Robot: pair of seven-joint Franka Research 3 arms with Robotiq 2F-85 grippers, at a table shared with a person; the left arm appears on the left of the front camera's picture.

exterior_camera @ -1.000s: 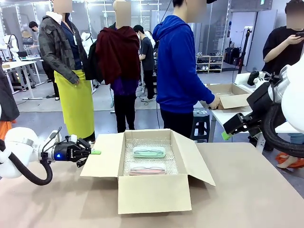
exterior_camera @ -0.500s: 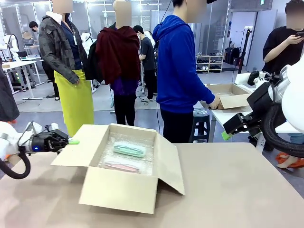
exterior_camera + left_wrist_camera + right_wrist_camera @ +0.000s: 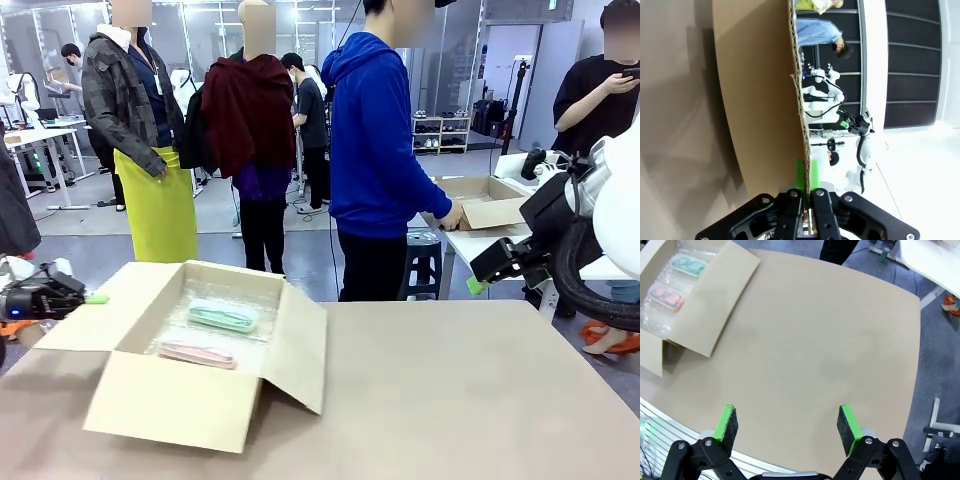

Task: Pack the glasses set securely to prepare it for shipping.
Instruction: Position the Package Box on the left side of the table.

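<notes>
You won't find any readable text, label, brand or number on the box, cases, hands or surface.

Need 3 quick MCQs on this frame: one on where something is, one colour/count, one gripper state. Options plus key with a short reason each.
1. Where do the two cases lie?
A. Inside the open cardboard box
B. On the bare table
C. In the right gripper

2. What colour is the case nearer the robot?
A. Mint green
B. Pale pink
C. Black

3. What is the left gripper doing?
A. Hanging open above the table
B. Shut on a case
C. Shut on the box's flap

Key:
1 A: the mint green case and the pale pink case rest on bubble wrap within the box walls.
2 B: the pink one lies at the near side.
3 C: the left wrist view shows its fingers closed on the flap's edge; the right gripper is open over the table.
</notes>
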